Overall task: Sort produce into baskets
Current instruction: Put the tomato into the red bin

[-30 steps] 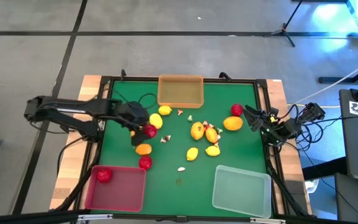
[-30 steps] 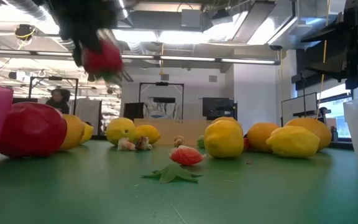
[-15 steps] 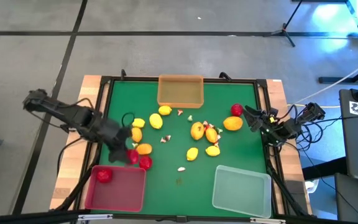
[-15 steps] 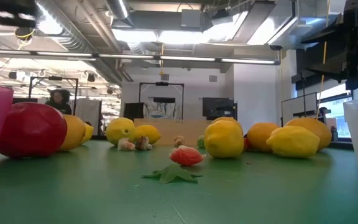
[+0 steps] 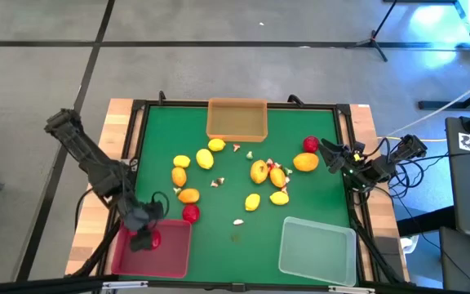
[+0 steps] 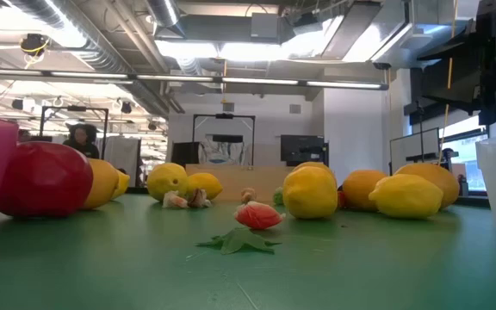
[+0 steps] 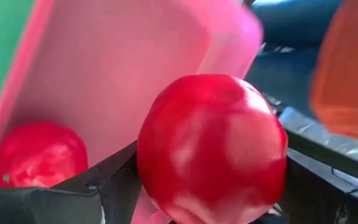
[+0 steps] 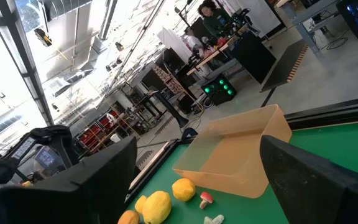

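Left claw (image 7: 211,186) clamps a red fruit (image 7: 211,146) over the red basket (image 5: 170,253) at the counter's near-left corner; smooth, hard, likely slippery — best gripped across its middle; right claw (image 5: 330,155) waits part-open, empty, at the right edge.

green table (image 5: 235,245) carries three baskets (image 5: 237,118) and scattered produce (image 5: 259,171).
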`<state>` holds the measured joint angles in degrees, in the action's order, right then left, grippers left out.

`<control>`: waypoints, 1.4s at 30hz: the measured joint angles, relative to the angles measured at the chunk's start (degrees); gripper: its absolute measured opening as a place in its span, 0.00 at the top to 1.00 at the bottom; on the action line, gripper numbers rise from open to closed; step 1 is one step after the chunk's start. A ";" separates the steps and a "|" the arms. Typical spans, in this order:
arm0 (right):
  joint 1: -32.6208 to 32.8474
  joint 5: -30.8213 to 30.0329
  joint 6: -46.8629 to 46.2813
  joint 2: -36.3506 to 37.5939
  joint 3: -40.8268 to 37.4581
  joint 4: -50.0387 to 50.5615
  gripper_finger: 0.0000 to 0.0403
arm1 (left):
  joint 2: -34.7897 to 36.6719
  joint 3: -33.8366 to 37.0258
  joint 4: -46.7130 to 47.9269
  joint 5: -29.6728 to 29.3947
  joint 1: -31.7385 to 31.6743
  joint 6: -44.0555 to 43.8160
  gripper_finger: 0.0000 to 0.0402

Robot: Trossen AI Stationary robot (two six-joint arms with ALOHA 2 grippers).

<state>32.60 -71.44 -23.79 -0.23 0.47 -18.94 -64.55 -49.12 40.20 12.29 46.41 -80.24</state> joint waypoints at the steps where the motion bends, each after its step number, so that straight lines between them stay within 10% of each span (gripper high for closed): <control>1: 0.02 0.00 0.00 0.00 -0.01 0.00 0.16 | -0.98 0.00 -0.05 0.00 1.02 -0.81 0.25; 18: 0.02 -1.05 -0.31 0.00 -0.02 -0.13 0.16 | -11.23 0.00 -2.22 1.78 15.72 -9.26 0.25; 42: 0.01 -0.44 -0.37 0.00 -0.01 0.17 0.16 | -13.75 0.00 -0.06 3.72 16.28 -10.21 0.10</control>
<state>32.61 -71.88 -24.16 -0.23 0.46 -18.76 -78.30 -49.12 40.14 16.01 62.69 -90.45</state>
